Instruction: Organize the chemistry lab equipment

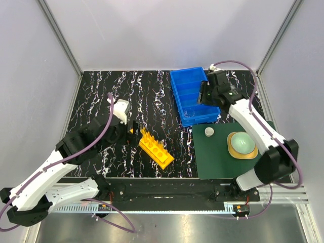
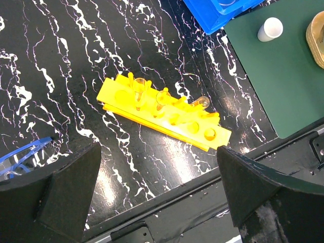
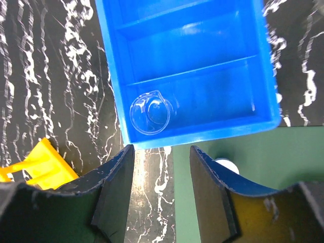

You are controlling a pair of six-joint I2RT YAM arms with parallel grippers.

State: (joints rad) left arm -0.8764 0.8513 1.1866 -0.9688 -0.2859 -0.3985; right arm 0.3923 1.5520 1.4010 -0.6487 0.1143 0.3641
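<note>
The yellow rack [image 1: 156, 148] lies on the black marbled table with clear glass tubes [image 2: 162, 96] standing in its holes. My left gripper [image 1: 132, 126] is open and empty just above and left of the rack; in the left wrist view [image 2: 158, 152] the rack [image 2: 167, 114] lies beyond its fingertips. My right gripper [image 1: 205, 94] is open and empty over the near end of the blue divided bin [image 1: 177, 98]. A clear beaker [image 3: 149, 112] sits in the bin's nearest compartment [image 3: 212, 132]. The small white round piece [image 1: 209, 132] stands on the mat.
The dark green mat [image 1: 223, 157] lies at the front right with the pale green dome on a tan disc [image 1: 241, 143]. A clear item with blue lines [image 2: 23, 154] shows at the left edge of the left wrist view, partly hidden by a finger.
</note>
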